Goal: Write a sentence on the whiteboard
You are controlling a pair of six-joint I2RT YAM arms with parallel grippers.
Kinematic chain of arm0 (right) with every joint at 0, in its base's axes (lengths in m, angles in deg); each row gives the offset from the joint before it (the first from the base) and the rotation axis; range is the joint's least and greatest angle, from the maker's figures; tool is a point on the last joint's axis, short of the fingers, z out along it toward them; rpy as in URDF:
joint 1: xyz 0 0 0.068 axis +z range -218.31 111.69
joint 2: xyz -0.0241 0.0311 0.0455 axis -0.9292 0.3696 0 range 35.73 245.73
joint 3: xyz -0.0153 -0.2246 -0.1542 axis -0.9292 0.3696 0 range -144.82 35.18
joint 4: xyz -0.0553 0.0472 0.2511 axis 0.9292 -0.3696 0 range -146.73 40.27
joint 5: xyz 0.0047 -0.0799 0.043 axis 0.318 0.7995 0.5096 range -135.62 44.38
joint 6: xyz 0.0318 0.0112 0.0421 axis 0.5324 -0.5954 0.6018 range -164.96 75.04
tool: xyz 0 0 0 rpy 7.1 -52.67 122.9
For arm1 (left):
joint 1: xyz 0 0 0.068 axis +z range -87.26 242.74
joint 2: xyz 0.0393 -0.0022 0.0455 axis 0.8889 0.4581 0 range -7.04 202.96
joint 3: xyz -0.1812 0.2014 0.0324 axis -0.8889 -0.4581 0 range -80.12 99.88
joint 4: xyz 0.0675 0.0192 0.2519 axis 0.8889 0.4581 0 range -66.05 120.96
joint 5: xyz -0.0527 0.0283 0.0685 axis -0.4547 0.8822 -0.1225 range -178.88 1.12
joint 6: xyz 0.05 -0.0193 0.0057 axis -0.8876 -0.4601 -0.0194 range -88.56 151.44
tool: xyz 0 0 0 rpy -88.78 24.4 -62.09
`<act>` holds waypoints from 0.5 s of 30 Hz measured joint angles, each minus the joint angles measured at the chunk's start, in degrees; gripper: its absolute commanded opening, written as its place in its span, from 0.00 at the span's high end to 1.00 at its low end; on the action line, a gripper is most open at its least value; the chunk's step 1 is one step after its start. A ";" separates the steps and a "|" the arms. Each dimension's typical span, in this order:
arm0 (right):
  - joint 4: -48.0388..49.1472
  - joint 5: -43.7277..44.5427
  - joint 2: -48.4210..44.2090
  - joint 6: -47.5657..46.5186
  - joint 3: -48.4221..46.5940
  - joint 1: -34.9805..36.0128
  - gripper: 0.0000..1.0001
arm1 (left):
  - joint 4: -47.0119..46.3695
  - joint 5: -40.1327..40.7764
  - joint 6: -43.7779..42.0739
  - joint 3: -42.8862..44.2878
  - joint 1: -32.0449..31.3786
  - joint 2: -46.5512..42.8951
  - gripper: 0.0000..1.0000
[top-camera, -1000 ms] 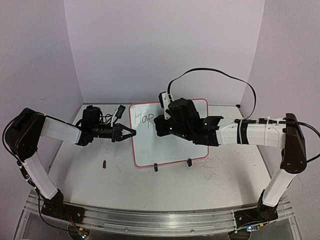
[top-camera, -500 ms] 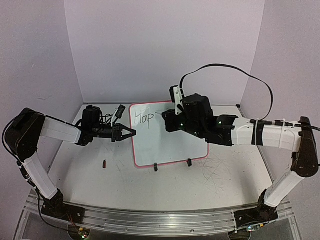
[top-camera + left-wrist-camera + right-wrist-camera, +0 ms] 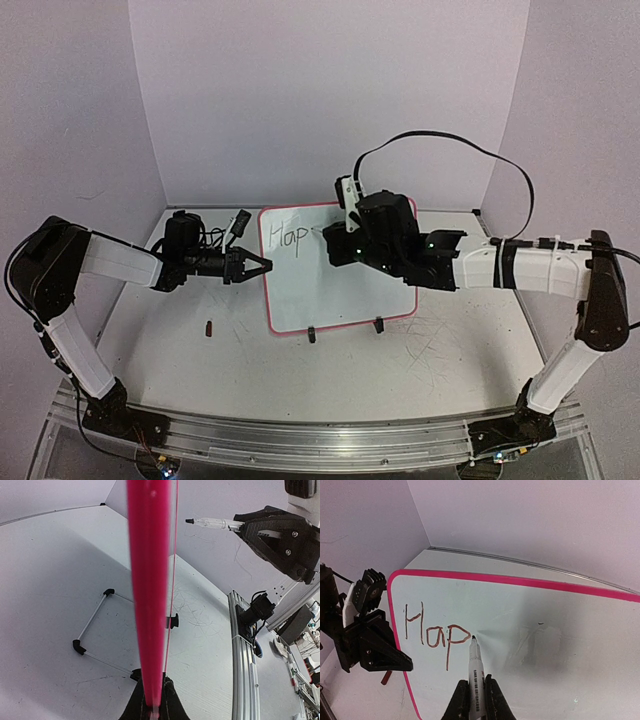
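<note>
The whiteboard (image 3: 330, 290) stands tilted on two black clip feet at the table's middle, with a pink frame. It bears the dark letters "Hap" (image 3: 288, 236) at its upper left, also in the right wrist view (image 3: 432, 634). My right gripper (image 3: 475, 692) is shut on a white marker (image 3: 475, 672) whose black tip sits just right of the "p", at or near the board (image 3: 545, 645). My left gripper (image 3: 262, 266) is shut on the board's left pink edge (image 3: 147, 590), holding it. The marker also shows in the left wrist view (image 3: 212, 523).
A small dark red cap (image 3: 209, 327) lies on the table left of the board. A wire stand (image 3: 95, 632) with black ends lies behind the board. The aluminium rail (image 3: 300, 440) runs along the near edge. Walls close in the back and sides.
My right gripper with the marker rose and shifted right from the "Hap" lettering, then settled back a little left. The lettering reads the same. The left arm has not moved.
</note>
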 measured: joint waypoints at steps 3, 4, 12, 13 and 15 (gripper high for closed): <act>0.01 0.04 0.30 -0.12 -0.76 0.00 1.00 | 0.00 0.00 -0.01 0.00 0.00 0.00 1.00; 0.03 0.06 0.45 -0.14 -1.03 0.00 1.00 | 0.00 0.00 -0.02 0.00 0.00 0.00 1.00; 0.12 0.72 1.38 -0.12 -1.74 0.00 1.00 | 0.02 0.00 -0.03 0.00 0.00 0.00 1.00; 0.12 0.83 1.47 -0.12 -1.74 0.00 1.00 | 0.02 0.00 -0.03 0.00 0.00 0.00 1.00; 0.09 1.05 1.55 -0.12 -1.74 0.00 1.00 | 0.02 0.00 -0.03 0.00 0.00 0.00 1.00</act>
